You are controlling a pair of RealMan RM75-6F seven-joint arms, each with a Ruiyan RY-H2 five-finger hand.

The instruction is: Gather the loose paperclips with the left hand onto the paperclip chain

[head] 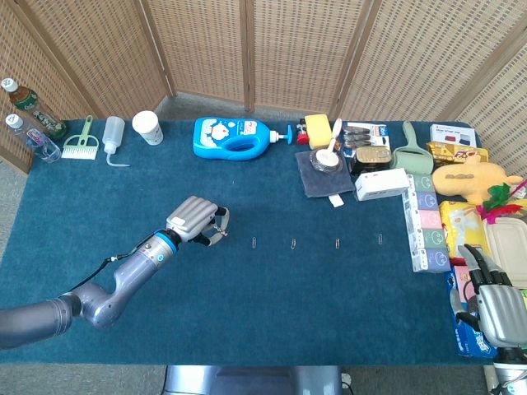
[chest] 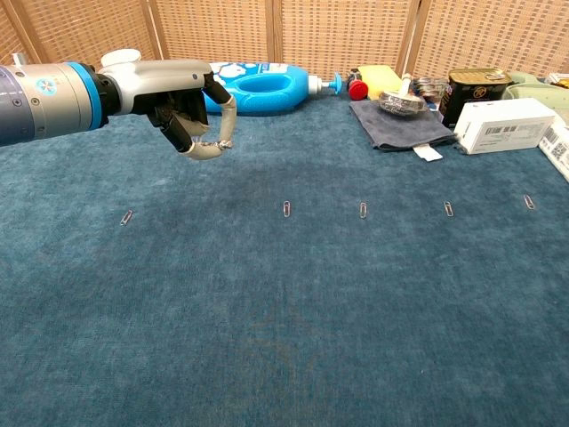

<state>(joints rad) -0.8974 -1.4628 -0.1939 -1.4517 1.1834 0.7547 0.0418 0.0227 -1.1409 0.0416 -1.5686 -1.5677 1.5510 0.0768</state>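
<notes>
Nearest the robot, five small silver wire paperclips (chest: 286, 209) lay apart in a row on the blue carpeted table (chest: 293, 329), none visibly linked, so the gathering seemed hardly begun. No paperclip chain could be made out. Just behind the row, between its two leftmost clips, the left hand (chest: 194, 110) hovered, fingers curled together; whether they pinched anything I could not tell.

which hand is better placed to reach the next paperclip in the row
Left. The left hand hovers above the mat just short of the nearest paperclip in the row, while the right hand sits at the table's far right edge.
</notes>
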